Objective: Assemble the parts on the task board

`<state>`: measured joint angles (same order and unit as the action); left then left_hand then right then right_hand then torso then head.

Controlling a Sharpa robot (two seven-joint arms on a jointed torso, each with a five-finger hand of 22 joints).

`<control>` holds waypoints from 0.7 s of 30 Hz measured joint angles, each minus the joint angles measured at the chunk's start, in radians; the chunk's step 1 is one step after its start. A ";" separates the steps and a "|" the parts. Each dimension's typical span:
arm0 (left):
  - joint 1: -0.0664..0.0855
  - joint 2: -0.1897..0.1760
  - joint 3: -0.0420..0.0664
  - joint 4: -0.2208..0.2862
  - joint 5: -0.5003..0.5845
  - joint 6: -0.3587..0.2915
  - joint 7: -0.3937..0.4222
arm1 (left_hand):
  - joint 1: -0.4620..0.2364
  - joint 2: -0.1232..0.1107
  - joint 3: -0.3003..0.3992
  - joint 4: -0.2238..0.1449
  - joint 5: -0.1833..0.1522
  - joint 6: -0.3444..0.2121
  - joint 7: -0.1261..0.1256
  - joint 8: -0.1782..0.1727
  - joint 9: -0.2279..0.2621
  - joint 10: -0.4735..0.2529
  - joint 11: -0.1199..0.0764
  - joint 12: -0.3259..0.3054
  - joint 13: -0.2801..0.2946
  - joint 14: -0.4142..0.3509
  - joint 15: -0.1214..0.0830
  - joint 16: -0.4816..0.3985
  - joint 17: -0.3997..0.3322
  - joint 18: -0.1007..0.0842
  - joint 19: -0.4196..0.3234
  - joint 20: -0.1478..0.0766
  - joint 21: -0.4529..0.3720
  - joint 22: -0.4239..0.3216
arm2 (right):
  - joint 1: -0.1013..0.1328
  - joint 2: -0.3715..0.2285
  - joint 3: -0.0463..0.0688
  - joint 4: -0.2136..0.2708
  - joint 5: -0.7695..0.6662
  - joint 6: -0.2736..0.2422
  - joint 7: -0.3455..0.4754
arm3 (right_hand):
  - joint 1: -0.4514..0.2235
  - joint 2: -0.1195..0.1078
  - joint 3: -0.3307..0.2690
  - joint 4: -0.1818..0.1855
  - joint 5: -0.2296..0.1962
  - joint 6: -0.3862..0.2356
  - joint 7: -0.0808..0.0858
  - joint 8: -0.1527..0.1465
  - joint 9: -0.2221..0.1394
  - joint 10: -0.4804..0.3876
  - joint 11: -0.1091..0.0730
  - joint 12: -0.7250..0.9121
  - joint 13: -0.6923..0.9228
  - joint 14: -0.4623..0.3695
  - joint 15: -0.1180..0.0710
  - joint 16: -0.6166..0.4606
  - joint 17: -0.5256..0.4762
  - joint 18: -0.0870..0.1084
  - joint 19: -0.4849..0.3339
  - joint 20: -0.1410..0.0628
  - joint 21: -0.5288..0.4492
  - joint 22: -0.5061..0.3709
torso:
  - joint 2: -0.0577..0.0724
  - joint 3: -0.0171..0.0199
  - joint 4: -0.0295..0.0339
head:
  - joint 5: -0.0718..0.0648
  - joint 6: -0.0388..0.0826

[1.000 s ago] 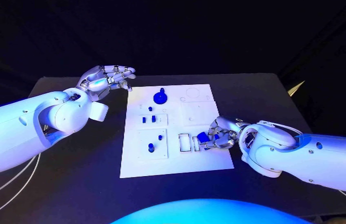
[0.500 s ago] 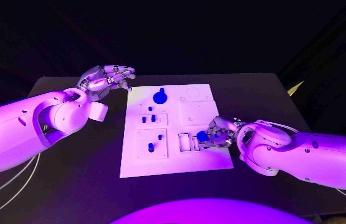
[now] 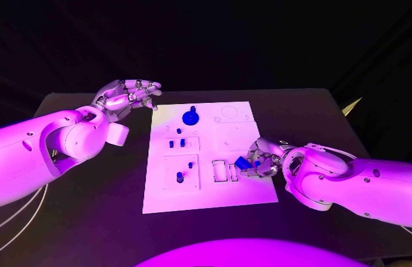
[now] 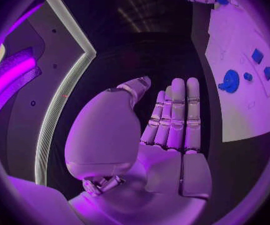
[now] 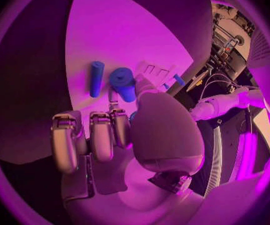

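Observation:
The white task board (image 3: 210,189) lies in the middle of the black table. My right hand (image 3: 264,159) is low over the board's near right part and pinches a short blue part (image 3: 242,166) (image 5: 122,82) between thumb and fingers. Beside it a blue cylinder (image 5: 96,78) lies flat on the board. A large round blue part (image 3: 190,116) (image 4: 229,80) stands at the board's far end, with smaller blue parts (image 3: 176,142) and one more (image 3: 180,176) in the left column. My left hand (image 3: 127,94) (image 4: 172,120) hovers off the board's far left corner, fingers straight, holding nothing.
White rectangular sockets (image 3: 221,170) sit just left of my right hand. A round recess (image 3: 231,111) marks the board's far right corner. Bare black table (image 3: 309,112) surrounds the board on all sides.
My right hand has turned a little over the board's near right part, and the blue part in it has tilted. The left hand has stayed where it was.

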<state>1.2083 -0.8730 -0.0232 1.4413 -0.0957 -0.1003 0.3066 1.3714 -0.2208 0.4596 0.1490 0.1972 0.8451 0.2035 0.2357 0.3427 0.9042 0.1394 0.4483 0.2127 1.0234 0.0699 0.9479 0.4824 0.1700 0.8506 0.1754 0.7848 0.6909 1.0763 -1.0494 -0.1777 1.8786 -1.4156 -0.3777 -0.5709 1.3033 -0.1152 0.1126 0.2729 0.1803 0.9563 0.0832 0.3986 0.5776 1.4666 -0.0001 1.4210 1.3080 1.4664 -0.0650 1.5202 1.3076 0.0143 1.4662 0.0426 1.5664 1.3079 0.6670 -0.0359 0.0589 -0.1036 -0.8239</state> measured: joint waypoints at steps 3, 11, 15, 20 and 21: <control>0.000 0.000 0.000 0.000 0.000 0.003 -0.002 | 0.009 0.009 -0.003 -0.003 0.000 0.000 0.000 0.000 0.001 -0.004 0.004 0.000 -0.001 0.000 0.000 0.000 0.000 0.000 0.000 0.000 -0.004 -0.003 | 0.000 -0.006 -0.001 0.011 0.030 -0.017 0.000 | 0.007 -0.005 0.022 -0.002 0.000 0.000 0.000 0.000 -0.005 0.000 0.000 0.000 0.000 -0.002 -0.002 0.000 0.000 0.000 0.000 0.000 0.000 0.000 | 0.000 0.0000 0.0002 | -0.002 0.003; 0.000 0.003 0.000 0.000 -0.002 0.011 -0.007 | 0.009 0.009 -0.003 -0.003 0.000 0.000 0.000 0.000 0.001 -0.004 0.004 0.000 -0.001 -0.004 0.004 0.000 0.000 0.000 0.004 -0.004 -0.004 -0.004 | 0.018 -0.023 -0.003 0.046 0.104 -0.067 0.004 | 0.014 -0.012 0.043 0.002 0.000 0.005 0.006 -0.006 -0.006 0.000 0.000 0.000 0.000 -0.002 -0.002 0.004 0.000 0.000 -0.002 -0.002 0.000 0.000 | 0.001 -0.0008 0.0012 | -0.007 0.006; 0.000 0.003 0.000 -0.001 -0.002 0.013 -0.008 | 0.010 0.010 -0.003 -0.003 0.000 0.000 0.000 0.000 0.001 -0.004 0.004 0.000 -0.001 -0.004 0.004 0.000 0.000 0.000 0.004 -0.004 -0.004 -0.004 | 0.028 -0.026 -0.002 0.056 0.127 -0.090 0.007 | 0.015 -0.013 0.046 0.005 0.000 0.005 0.006 -0.006 -0.006 0.000 0.000 0.000 0.000 -0.002 -0.002 0.004 0.000 0.000 0.000 -0.007 0.000 0.000 | 0.001 -0.0010 0.0014 | -0.007 0.006; 0.000 0.004 0.000 -0.001 -0.002 0.014 -0.009 | 0.013 0.013 -0.003 -0.003 0.000 0.000 0.000 0.000 0.001 -0.004 0.004 0.000 -0.001 -0.004 0.004 0.000 0.000 0.000 0.004 -0.004 -0.004 -0.004 | 0.034 -0.013 -0.002 0.061 0.165 -0.100 0.010 | 0.015 -0.012 0.058 0.009 -0.001 0.008 0.008 -0.006 -0.006 0.000 0.000 0.000 0.000 -0.002 -0.002 0.004 0.000 0.000 0.000 -0.007 0.000 0.000 | 0.000 -0.0010 0.0014 | -0.005 0.006; 0.000 0.004 0.000 -0.001 -0.003 0.014 -0.009 | 0.013 0.013 -0.003 -0.003 0.000 0.000 0.000 0.000 0.001 -0.004 0.004 0.000 -0.001 -0.004 0.004 0.000 0.000 0.000 0.004 -0.004 -0.004 -0.004 | 0.034 -0.009 -0.002 0.060 0.170 -0.099 0.011 | 0.014 -0.012 0.058 0.009 -0.001 0.009 0.009 -0.006 -0.006 0.000 0.000 0.000 0.000 -0.002 -0.002 0.004 0.000 0.000 0.000 -0.007 0.000 0.000 | 0.000 -0.0010 0.0014 | -0.005 0.006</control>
<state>1.2084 -0.8690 -0.0234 1.4406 -0.0982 -0.0863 0.2979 1.3845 -0.2077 0.4566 0.1461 0.1972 0.8451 0.2035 0.2357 0.3437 0.9007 0.1429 0.4483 0.2116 1.0198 0.0735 0.9479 0.4822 0.1700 0.8541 0.1718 0.7804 0.6869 1.1100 -1.0583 -0.1797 1.9391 -1.2460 -0.4768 -0.5603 1.3178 -0.1276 0.1708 0.2818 0.1792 0.9650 0.0924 0.3926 0.5720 1.4665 -0.0001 1.4210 1.3077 1.4647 -0.0665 1.5241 1.3075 0.0144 1.4663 0.0355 1.5663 1.3076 0.6675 -0.0368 0.0603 -0.1088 -0.8175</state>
